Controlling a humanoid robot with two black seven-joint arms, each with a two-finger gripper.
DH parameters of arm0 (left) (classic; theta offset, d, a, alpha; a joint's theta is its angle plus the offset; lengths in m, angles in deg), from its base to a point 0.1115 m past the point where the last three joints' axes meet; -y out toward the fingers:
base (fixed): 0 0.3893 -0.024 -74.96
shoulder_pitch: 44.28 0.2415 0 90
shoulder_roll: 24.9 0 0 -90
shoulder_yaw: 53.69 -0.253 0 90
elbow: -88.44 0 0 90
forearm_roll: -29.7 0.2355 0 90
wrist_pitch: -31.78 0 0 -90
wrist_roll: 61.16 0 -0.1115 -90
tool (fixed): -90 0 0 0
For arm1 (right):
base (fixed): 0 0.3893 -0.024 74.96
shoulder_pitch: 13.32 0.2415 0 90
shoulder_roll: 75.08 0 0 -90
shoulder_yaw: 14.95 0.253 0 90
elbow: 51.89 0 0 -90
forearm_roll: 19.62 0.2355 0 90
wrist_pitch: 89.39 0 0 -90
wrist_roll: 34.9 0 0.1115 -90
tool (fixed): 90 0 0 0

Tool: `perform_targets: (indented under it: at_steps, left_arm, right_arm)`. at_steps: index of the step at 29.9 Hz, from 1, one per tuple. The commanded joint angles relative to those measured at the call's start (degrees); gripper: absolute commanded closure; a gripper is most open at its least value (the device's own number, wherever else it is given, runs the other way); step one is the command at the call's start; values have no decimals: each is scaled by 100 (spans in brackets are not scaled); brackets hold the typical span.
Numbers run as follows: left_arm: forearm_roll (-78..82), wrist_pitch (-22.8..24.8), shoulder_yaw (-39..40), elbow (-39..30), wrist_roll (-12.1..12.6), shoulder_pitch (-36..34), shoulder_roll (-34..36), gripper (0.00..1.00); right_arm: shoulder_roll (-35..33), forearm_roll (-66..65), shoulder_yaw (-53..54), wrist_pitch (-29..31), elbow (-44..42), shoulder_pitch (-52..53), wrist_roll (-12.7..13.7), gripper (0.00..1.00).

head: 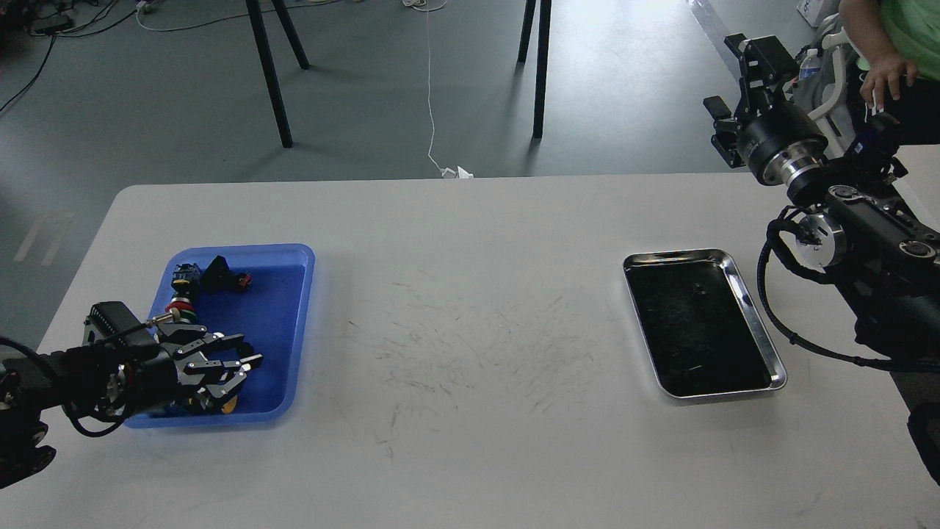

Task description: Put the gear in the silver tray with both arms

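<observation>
My left gripper (248,350) reaches from the left into the blue plastic tray (273,323). Its fingers are drawn close around a small black gear, which they mostly hide. The silver tray (761,325) lies on the right side of the table, shiny-rimmed with a dark bottom and a small dark speck (698,292) in its far half. My right gripper (743,81) is raised high at the back right, above and behind the silver tray, pointing away. Its fingers are wide open.
The blue tray also holds several small coloured parts (209,279) at its far end and under my left gripper. A person (892,66) stands at the top right, close behind my right arm. Black stand legs (268,73) rise from the floor beyond the table.
</observation>
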State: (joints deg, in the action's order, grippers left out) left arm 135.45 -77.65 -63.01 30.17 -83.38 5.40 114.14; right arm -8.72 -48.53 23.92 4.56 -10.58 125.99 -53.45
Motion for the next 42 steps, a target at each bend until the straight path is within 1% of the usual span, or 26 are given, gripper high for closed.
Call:
perform_targets:
  at_steps: [1, 7, 12, 20, 27, 29, 31, 33, 37, 39, 42]
  left_arm:
    - [-2, 1, 0, 88, -2, -2, -17, 65]
    - [-11, 1, 9, 80, -10, -11, -17, 70]
    - [-29, -17, 9, 45, -19, 6, -8, 78]
    - [-20, -96, 9, -34, -54, -2, 10, 86]
    - [-90, -158, 18, -210, -46, -55, 97, 87]
    - [-178, -158, 70, -298, -54, -82, 246, 87]
    - [-388, -158, 97, -656, -54, -256, 527, 87]
    - [-512, -140, 53, -878, -63, -590, 625, 87]
    - [-504, -114, 35, -992, -116, -925, 669, 87]
    - [-512, -105, 18, -1167, -151, -1127, 651, 87]
    - [-512, -96, -43, -1247, -221, -1294, 555, 87]
  right_arm:
    - [0, 0, -2, 0, 0, 0, 0, 6]
    - [-9, 0, -11, 9, -9, 0, 0, 6]
    - [0, 0, -20, 0, -9, -9, 0, 6]
    - [0, 0, -20, 0, -9, 0, 0, 6]
    - [0, 0, -29, 0, -9, 0, 0, 6]
    - [0, 0, -29, 9, -9, 0, 0, 6]
    - [0, 0, -29, 9, -9, 0, 0, 6]
    - [0, 0, -29, 0, 0, -9, 0, 6]
    - [0, 0, -37, 0, 0, 0, 0, 6]
    - [0, 0, -37, 0, 0, 0, 0, 6]
    - [0, 0, -37, 0, 0, 17, 9, 6]
